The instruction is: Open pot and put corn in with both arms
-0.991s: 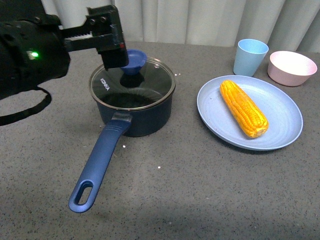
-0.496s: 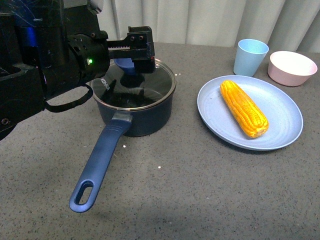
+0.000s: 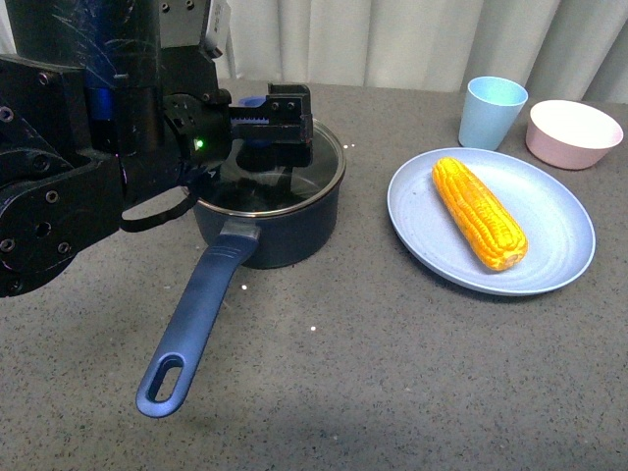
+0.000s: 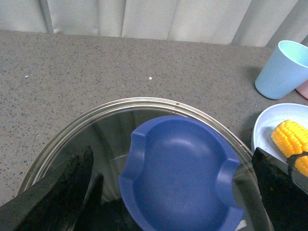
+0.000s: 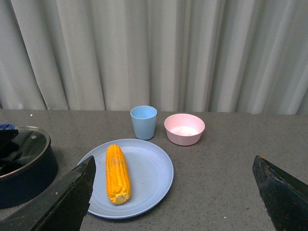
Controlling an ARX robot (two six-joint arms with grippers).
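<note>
The dark navy pot stands left of centre with its glass lid on, its long blue handle pointing toward me. My left gripper hangs open over the lid. In the left wrist view its fingers stand on either side of the lid's blue knob, apart from it. The corn lies on the pale blue plate. My right gripper is open and empty, held back from the corn and plate; it does not show in the front view.
A pale blue cup and a pink bowl stand behind the plate at the back right. White curtains close off the far side. The bulky left arm covers the table's left part.
My left arm has swung right and down from the pot's left side, bringing its open jaws over the lid around the knob. Pot, lid and corn have not moved.
</note>
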